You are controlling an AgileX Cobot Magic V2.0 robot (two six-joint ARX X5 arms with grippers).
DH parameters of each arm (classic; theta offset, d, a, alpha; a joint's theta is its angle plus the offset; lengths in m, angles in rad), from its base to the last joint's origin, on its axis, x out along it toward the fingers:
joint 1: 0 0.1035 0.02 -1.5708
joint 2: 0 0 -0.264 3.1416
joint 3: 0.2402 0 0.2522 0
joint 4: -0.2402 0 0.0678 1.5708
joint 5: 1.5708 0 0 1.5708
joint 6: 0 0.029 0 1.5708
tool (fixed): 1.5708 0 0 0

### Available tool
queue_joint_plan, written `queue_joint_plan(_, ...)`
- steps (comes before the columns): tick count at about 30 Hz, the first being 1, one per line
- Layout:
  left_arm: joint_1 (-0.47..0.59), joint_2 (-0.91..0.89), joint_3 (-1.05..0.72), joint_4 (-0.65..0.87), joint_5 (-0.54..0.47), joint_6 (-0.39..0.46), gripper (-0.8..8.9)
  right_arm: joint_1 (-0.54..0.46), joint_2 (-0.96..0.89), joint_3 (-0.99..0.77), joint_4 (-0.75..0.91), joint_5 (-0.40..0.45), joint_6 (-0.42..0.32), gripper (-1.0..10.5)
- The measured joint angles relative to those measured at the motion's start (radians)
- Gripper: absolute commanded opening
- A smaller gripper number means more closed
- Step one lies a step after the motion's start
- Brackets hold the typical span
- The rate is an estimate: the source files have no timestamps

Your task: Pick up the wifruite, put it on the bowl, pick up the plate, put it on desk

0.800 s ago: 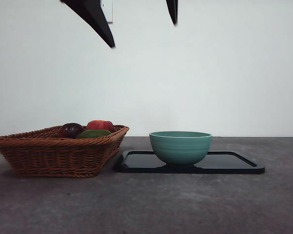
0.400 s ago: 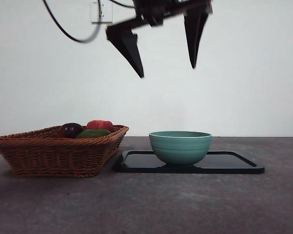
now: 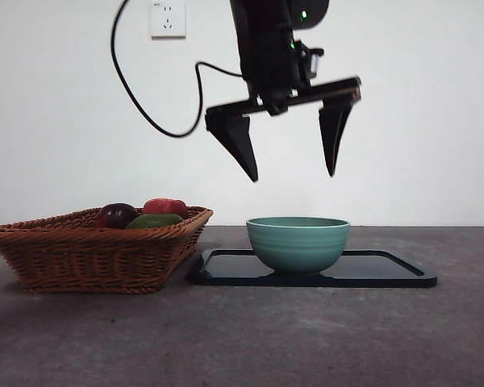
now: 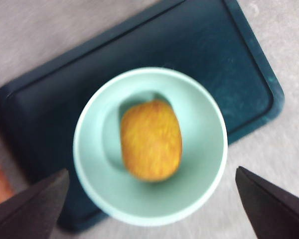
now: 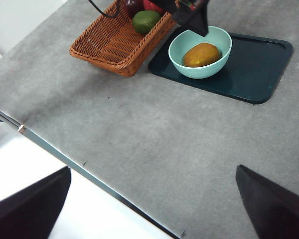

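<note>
Wifruite (image 4: 151, 140) lying inside the mint-teal bowl (image 4: 209, 164), bowl standing on the dark tray (image 4: 224, 59) that serves as the plate, tray resting on the grey tabletop (image 5: 154, 129) just beside the wicker basket (image 3: 89, 254) of fruit; first placement judged complete, tray lift and set-down on the tabletop judged outstanding. Left gripper (image 3: 292, 173) poised directly above the bowl, jaws spread wide and empty, one to either side of the rim, well clear of fruit and bowl alike. Right gripper (image 5: 149, 209) high over the near tabletop, well apart from the tray, jaws likewise parted and holding nothing.
</note>
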State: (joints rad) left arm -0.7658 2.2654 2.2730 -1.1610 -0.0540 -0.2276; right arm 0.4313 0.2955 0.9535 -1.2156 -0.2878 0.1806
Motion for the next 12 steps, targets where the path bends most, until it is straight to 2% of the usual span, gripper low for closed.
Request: queue_joint_plan(12, 0.000, 0.069, 0.000, 0.055, 0.029, 0.021, 4.98, 0.000, 0.000, 0.000, 0.000, 0.000, 0.000, 5.5)
